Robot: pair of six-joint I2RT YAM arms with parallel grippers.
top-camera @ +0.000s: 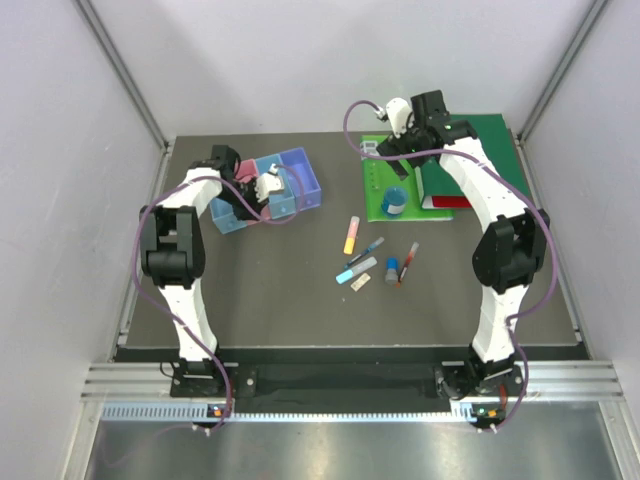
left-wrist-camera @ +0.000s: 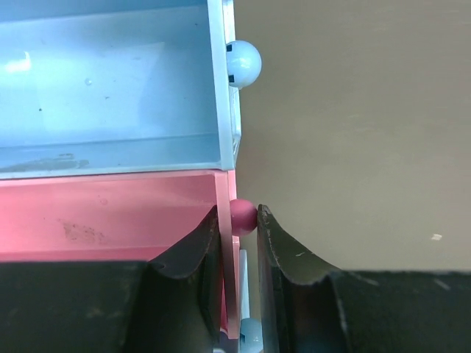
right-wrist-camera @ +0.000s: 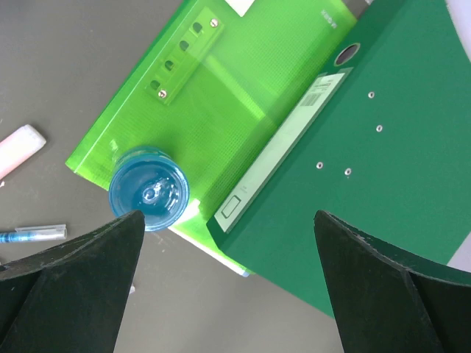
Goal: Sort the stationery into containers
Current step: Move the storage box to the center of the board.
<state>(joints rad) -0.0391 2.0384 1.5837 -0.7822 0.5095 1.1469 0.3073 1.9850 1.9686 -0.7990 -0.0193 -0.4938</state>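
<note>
The right hand (right-wrist-camera: 228, 217) hangs with its jaws spread wide and nothing between them. The round blue cup (right-wrist-camera: 149, 197) lies below, close to one finger (right-wrist-camera: 81, 279) rather than midway between the two. It sits at the near corner of the light-green board (right-wrist-camera: 221, 95), right at the board's edge and just beside the dark green binder (right-wrist-camera: 390, 147).

This looks like the approach to picking up the cup. To do it well, the hand should first slide sideways until the cup is centred in the gap. It should then descend straight, so that neither finger lands on the rim. The cup is upright and smooth, so the pads need to meet its side wall squarely across its widest line, or it may squirt out. A finger that drops past the edge of the board could catch that edge and drag the board along.

The left hand (left-wrist-camera: 237, 213) is nearly closed. Its jaws pinch the side wall of the pink bin (left-wrist-camera: 110, 217), one inside and one outside, at a small pink knob. The light-blue bin (left-wrist-camera: 110, 81) touches the pink bin on its far side. Moving the pink bin this way should shift the row of bins with it, provided the grip does not tilt the bin.

The orange-yellow highlighter (top-camera: 351, 235), the light-blue marker (top-camera: 357, 270) and the other small pieces lie loose mid-counter (top-camera: 280, 320), between the bins and the board and well apart from both.
</note>
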